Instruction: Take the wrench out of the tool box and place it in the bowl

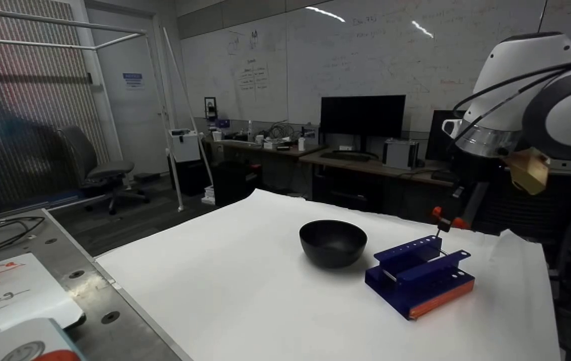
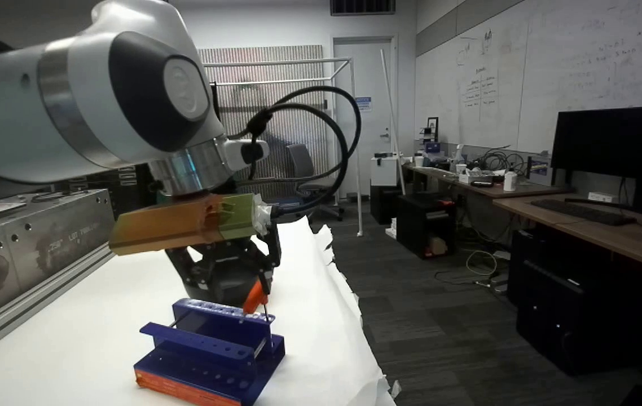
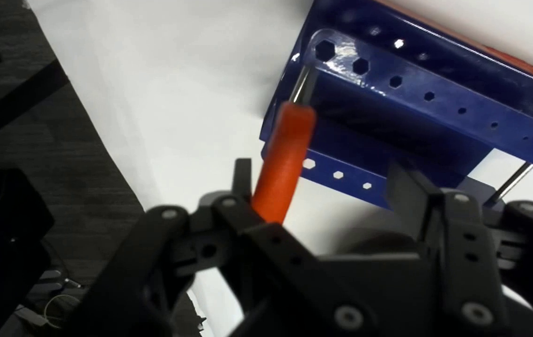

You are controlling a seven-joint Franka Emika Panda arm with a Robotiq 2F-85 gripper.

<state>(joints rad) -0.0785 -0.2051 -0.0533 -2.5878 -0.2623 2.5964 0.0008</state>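
The wrench (image 3: pixel 283 161) has a red-orange handle and a thin metal shaft. It stands tilted at one end of the blue tool box (image 3: pixel 435 98), the shaft reaching the end of a holed rail. The wrench also shows in both exterior views (image 1: pixel 460 223) (image 2: pixel 255 297), as does the tool box (image 1: pixel 418 281) (image 2: pixel 208 349). My gripper (image 3: pixel 325 182) is open above the box. The handle passes between its fingers, close to the left finger in the wrist view; contact cannot be told. The black bowl (image 1: pixel 333 245) stands beside the box; in an exterior view my gripper partly hides it (image 2: pixel 236 285).
The white sheet (image 1: pixel 235 281) covers the table under the bowl and box. A metal rail (image 1: pixel 100 296) edges the table on one side. Desks with monitors (image 1: pixel 363 115) stand behind. Black cables (image 2: pixel 321 107) loop beside the arm.
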